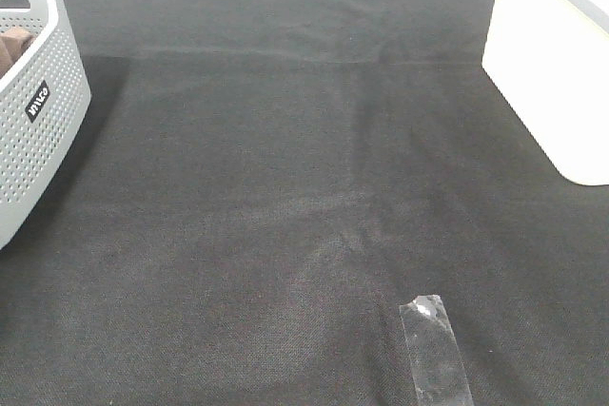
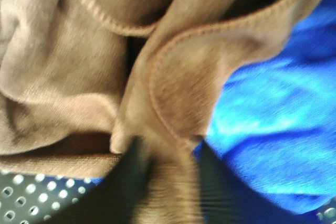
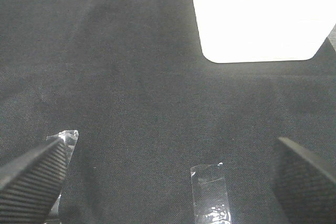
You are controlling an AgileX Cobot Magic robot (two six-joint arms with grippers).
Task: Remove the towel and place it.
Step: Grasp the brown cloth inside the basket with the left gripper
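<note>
The reddish-brown towel (image 2: 79, 77) lies crumpled in the grey perforated basket (image 1: 38, 121), on top of a blue cloth (image 2: 273, 124). In the high view only a small brown patch of the towel (image 1: 13, 45) shows over the basket's rim. My left gripper (image 2: 167, 145) is down in the basket, its two dark fingers closed in on a stitched fold of the towel; the view is blurred. My right gripper (image 3: 170, 145) is open and empty, well above the black table cloth (image 1: 285, 187). Neither gripper shows in the high view.
A white box (image 1: 552, 73) stands at the right edge of the table; it also shows in the right wrist view (image 3: 257, 19). A strip of clear tape (image 1: 433, 349) is stuck on the cloth near the front. The basket's perforated wall (image 2: 21, 198) lies close beside the left fingers.
</note>
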